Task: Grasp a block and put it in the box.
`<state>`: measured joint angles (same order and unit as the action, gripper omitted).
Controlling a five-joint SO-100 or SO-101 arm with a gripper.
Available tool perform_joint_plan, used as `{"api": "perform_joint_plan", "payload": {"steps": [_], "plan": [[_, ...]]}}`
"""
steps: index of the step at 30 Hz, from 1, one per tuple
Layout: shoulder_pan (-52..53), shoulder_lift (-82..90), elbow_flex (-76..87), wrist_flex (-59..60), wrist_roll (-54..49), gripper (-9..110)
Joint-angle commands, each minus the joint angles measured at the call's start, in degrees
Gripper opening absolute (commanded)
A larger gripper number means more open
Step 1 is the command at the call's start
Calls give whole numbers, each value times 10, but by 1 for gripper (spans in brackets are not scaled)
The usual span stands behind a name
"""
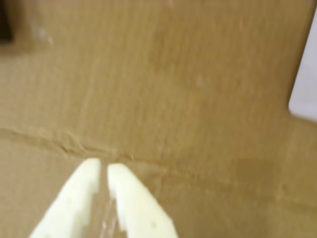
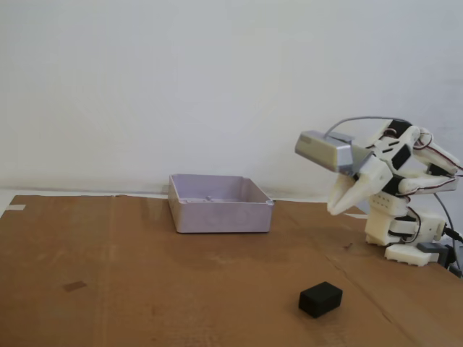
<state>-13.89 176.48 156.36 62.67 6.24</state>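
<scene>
Block (image 2: 320, 299) lies on the cardboard surface (image 2: 145, 289), low and well apart from the nearly shut, empty jaws. Folded arm (image 2: 394, 163) holds its gripper (image 2: 337, 207) raised, pointing down-left, right of the box (image 2: 219, 203).

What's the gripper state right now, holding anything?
Gripper: closed or nearly so, fingertips almost touching, nothing between them. It hangs above the cardboard, near the arm's base; the block lies untouched on the cardboard, the box sits further back.

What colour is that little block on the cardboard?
Matte black; the block shows best in the fixed view.
</scene>
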Motion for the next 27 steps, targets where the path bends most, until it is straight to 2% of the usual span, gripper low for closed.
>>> {"api": "perform_joint_plan", "payload": {"steps": [1,9,20,27], "plan": [[-10,7,-56,-51,-1,0],[-26,-75,-103,-83,-1,0],[-67,-219,-127,-205,-1,0],[-98,-262,-130,-224,0,0]]}}
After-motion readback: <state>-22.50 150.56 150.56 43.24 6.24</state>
